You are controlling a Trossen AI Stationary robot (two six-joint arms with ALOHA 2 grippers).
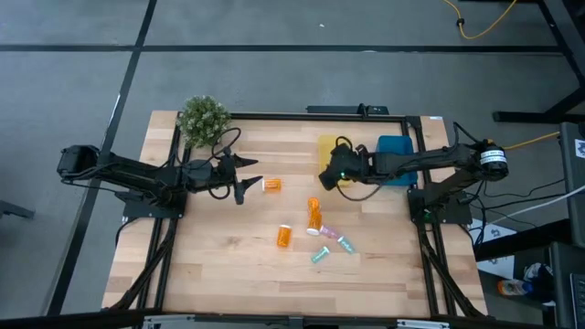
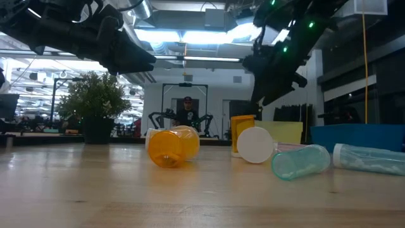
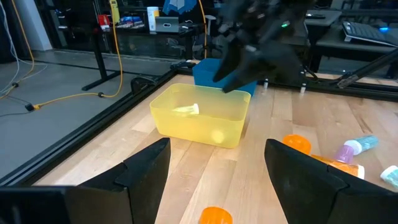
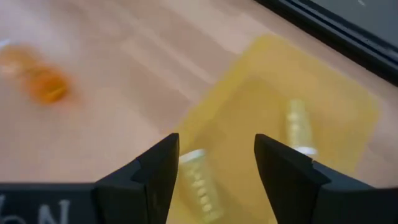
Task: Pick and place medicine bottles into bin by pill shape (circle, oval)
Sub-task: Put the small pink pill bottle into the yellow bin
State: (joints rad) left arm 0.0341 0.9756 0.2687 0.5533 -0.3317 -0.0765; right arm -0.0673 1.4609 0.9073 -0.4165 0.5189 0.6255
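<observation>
My left gripper (image 1: 249,178) is open just left of an orange bottle (image 1: 271,185) lying on the table; that bottle shows low between its fingers in the left wrist view (image 3: 214,216). My right gripper (image 1: 327,174) is open and empty over the near edge of the yellow bin (image 1: 327,149). In the right wrist view, two pale bottles (image 4: 298,127) (image 4: 199,180) lie in the yellow bin (image 4: 267,81). Several more bottles lie on their sides at mid-table: two orange (image 1: 313,215) (image 1: 285,236), one pink-tinted (image 1: 327,231), two teal (image 1: 345,243) (image 1: 320,255).
A blue bin (image 1: 398,155) stands right of the yellow bin at the far right. A potted plant (image 1: 203,119) stands at the far left corner. Bare wood lies toward the near edge. A person (image 2: 186,111) stands in the room beyond the table.
</observation>
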